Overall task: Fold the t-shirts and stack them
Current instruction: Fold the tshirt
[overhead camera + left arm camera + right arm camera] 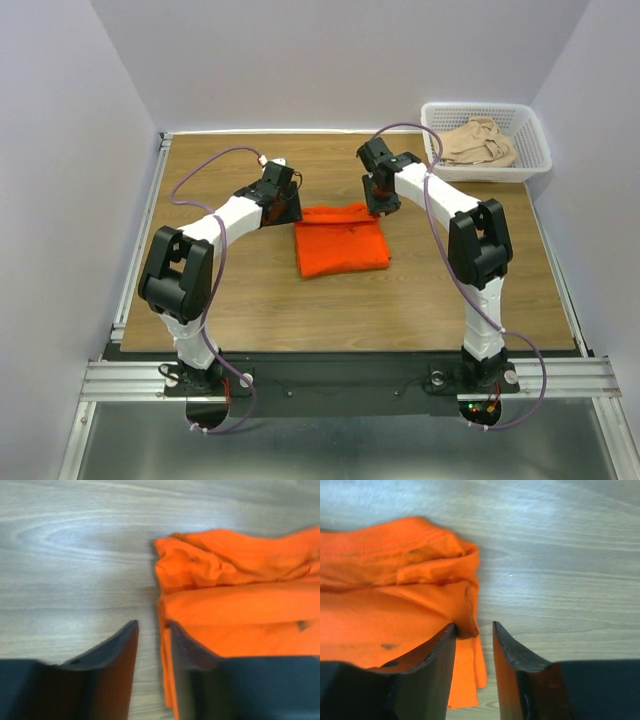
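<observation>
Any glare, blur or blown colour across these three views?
Top external: even light, soft shadows, orange t-shirt oversaturated, folds barely readable. Left wrist: soft overall, pale sheen on the table, left gripper fingers dark and blurred. Right wrist: washed-out wood along the top, right gripper fingers underexposed.

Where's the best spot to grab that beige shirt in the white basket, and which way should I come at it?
Probably the raised bunch of folds at the middle of the crumpled pale beige cloth t-shirt, coming straight down from above. The white plastic lattice basket walls it in on every side, so a sideways approach looks blocked, and the heaped folds offer something to pinch.
</observation>
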Robot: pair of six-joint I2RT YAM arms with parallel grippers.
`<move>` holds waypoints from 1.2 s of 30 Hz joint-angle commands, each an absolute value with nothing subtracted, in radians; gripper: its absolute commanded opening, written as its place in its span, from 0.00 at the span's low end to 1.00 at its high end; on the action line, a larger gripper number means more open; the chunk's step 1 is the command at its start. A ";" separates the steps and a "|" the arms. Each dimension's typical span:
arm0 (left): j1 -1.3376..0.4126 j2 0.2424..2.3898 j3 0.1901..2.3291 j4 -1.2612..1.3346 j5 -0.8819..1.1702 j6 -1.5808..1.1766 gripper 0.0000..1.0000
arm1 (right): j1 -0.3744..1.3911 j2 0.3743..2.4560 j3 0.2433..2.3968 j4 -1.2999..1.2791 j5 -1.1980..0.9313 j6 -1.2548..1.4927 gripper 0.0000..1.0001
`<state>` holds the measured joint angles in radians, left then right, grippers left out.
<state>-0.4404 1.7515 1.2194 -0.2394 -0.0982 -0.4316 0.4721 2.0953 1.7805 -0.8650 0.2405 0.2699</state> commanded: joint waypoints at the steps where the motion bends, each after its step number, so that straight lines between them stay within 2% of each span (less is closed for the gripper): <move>1: -0.428 1.656 1.230 -0.210 -0.170 -0.423 0.71 | 0.453 1.987 1.783 -0.793 0.308 0.296 0.45; 3: -0.428 1.593 1.220 -0.204 -0.189 -0.425 0.77 | 0.453 1.936 1.744 -0.755 0.278 0.293 0.45; 8: -0.475 1.493 1.169 -0.195 -0.160 -0.426 0.77 | 0.453 1.777 1.599 -0.597 0.088 0.275 0.45; 14: -0.569 1.486 1.082 -0.117 -0.097 -0.437 0.67 | 0.453 1.773 1.484 -0.509 -0.064 0.255 0.37; 18: -0.574 1.593 1.101 -0.060 -0.094 -0.399 0.57 | 0.451 1.831 1.474 -0.451 -0.127 0.242 0.33; 27: -0.522 1.899 1.353 -0.032 -0.100 -0.278 0.49 | 0.387 2.049 1.580 -0.324 -0.227 0.274 0.26; 31: -0.496 1.991 1.433 -0.032 -0.098 -0.250 0.52 | 0.341 2.094 1.609 -0.302 -0.236 0.324 0.25; 36: -0.469 1.938 1.448 -0.011 -0.045 -0.291 0.69 | 0.319 2.057 1.628 -0.275 -0.279 0.406 0.26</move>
<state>-0.4839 2.0243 1.4147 -0.0505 -0.0765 -0.2890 0.3340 2.1082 1.5681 -0.3683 -0.2340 0.3298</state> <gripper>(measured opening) 0.634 0.253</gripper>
